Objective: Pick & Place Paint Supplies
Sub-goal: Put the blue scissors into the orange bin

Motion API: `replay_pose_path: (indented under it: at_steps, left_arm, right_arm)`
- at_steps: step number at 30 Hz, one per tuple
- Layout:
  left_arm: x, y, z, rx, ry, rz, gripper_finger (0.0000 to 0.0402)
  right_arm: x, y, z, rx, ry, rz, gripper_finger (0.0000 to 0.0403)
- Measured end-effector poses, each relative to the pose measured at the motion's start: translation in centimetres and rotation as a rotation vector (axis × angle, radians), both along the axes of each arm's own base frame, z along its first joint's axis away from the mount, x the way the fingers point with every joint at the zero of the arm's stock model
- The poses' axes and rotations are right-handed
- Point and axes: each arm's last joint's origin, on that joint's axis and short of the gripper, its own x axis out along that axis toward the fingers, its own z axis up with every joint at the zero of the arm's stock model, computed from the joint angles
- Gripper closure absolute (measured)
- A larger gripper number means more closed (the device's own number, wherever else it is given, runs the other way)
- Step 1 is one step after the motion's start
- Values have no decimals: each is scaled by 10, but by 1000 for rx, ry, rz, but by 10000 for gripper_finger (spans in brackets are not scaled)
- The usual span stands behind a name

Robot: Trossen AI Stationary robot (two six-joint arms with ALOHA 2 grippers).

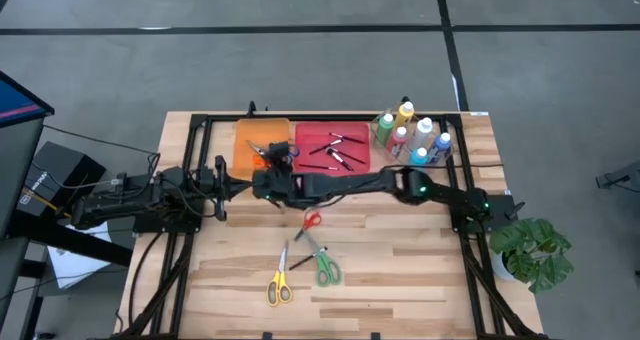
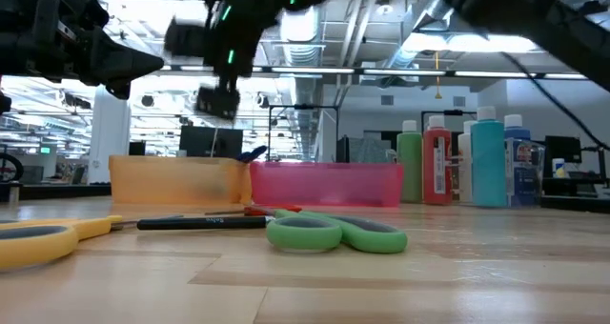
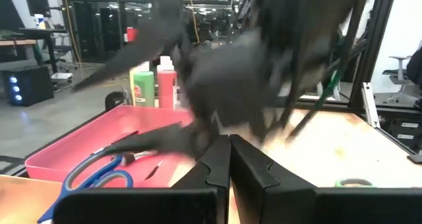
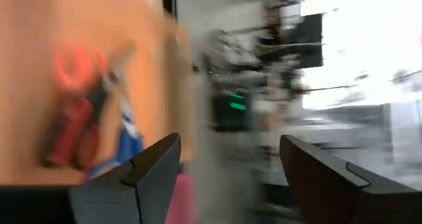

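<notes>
I see the wooden table [image 1: 400, 280] from above. My right arm [image 1: 440, 192] reaches across the middle of it, toward the left. My left arm [image 1: 150, 195] waits at the left edge.

At the back edge sit two trays, side by side and touching. The orange tray [image 1: 248, 140] is on the left. Blue scissors [image 1: 277, 152] and small red scissors lie in it, near its right wall. The pink tray [image 1: 355, 162] is on the right, with thin brushes [image 1: 335, 150] lying in it.

Next to the pink tray, near the back right corner, the paint bottles [image 1: 412, 132] stand close together on the table. I can see green, yellow, red, white and blue ones.

More scissors lie on the bare wood near the front edge: a yellow pair [image 1: 279, 280], a green pair [image 1: 323, 265] and a small red pair [image 1: 310, 221].

My right gripper [image 1: 272, 172] hangs over the right end of the orange tray. Its fingers are spread wide and hold nothing. My left gripper [image 1: 236, 188] is squeezed tight with nothing in it.
</notes>
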Motion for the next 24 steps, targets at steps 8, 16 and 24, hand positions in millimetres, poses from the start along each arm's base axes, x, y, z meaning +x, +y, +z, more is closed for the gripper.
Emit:
replay_pose_path:
  at_steps: [8, 16, 24]
  left_arm:
    - [0, 0, 0, 0, -1, -1, 399]
    - [0, 0, 0, 0, -1, -1, 399]
    - [0, 0, 0, 0, -1, -1, 399]
  right_arm:
    - [-67, -48, 87, 858, -418, -133, 147]
    - [-88, -86, 57, 1143, -314, -339, 147]
    - [-81, -108, 29, 1287, -407, -300, 147]
